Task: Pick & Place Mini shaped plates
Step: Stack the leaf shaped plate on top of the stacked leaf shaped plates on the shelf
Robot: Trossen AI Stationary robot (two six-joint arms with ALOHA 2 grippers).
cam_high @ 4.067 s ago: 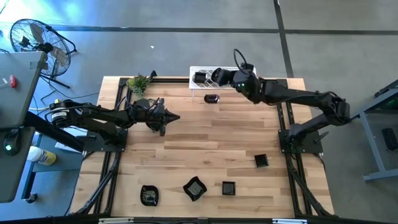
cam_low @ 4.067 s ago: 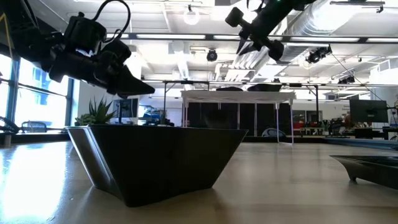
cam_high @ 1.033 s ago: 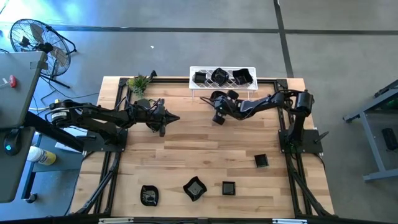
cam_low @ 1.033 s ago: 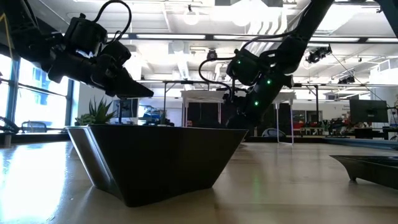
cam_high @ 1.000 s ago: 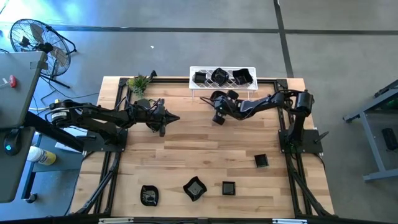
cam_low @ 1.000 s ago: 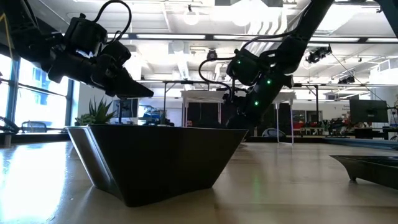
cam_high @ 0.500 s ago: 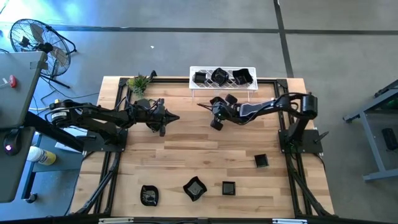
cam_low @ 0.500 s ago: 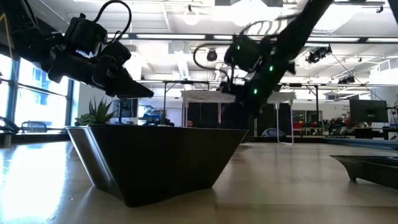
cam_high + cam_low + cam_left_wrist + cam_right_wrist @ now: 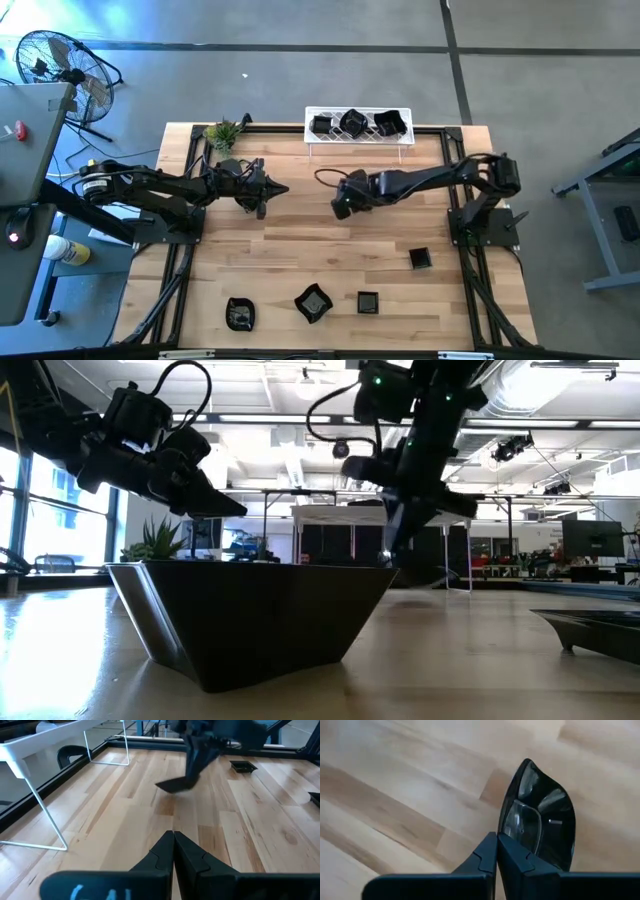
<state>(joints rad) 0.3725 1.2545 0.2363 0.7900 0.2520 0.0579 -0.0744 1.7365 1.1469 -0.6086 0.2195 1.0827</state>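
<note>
High view: the right gripper (image 9: pixel 340 207) has pulled back from the white wire rack (image 9: pixel 358 125) since a second ago and now hangs over the bare middle of the wooden table (image 9: pixel 300 250), pinched shut on a small black leaf-shaped plate (image 9: pixel 338 209). Three plates sit on the rack; four more (image 9: pixel 314 302) line the near edge, well apart from it. The left gripper (image 9: pixel 282 188) hasn't moved, closed and empty, tip aimed at the right one, open planks between.

Low view: the right arm reaches lower than before, plate hard to pick out. A big black dish (image 9: pixel 250 615) fills the foreground.

Left wrist view: the plate (image 9: pixel 172 785) hangs tilted below the far gripper, off the wood.

Right wrist view: fingertips (image 9: pixel 490 851) clamp the plate's (image 9: pixel 540 825) rim; its long axis points away from the gripper, hollow side facing us.
</note>
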